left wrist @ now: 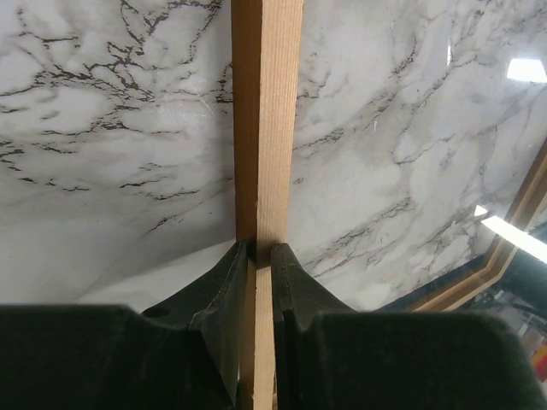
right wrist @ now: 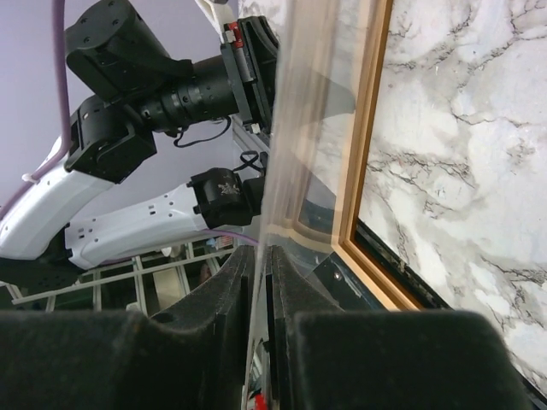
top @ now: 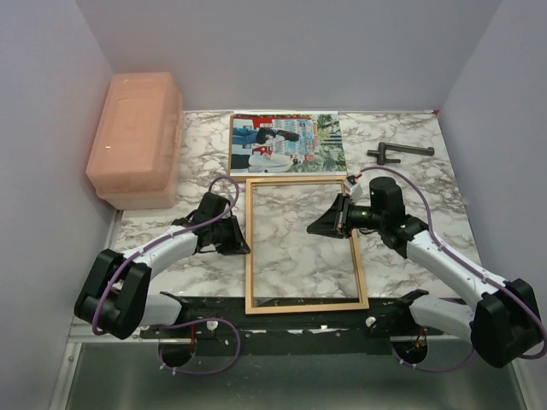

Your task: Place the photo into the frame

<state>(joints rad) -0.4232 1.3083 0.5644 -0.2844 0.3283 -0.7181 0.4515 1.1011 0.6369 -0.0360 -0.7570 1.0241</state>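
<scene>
Large rect. colour photo of two people lies flat just beyond far short rail of thin orange-brown wooden frame, long axis crosswise to frame's, w/ left gripper clamped on left rail & right gripper, nearer the photo, pinching a clear sheet's thin pale edge above frame's middle.

walls: plain lilac | table: white marble, dark veins
</scene>
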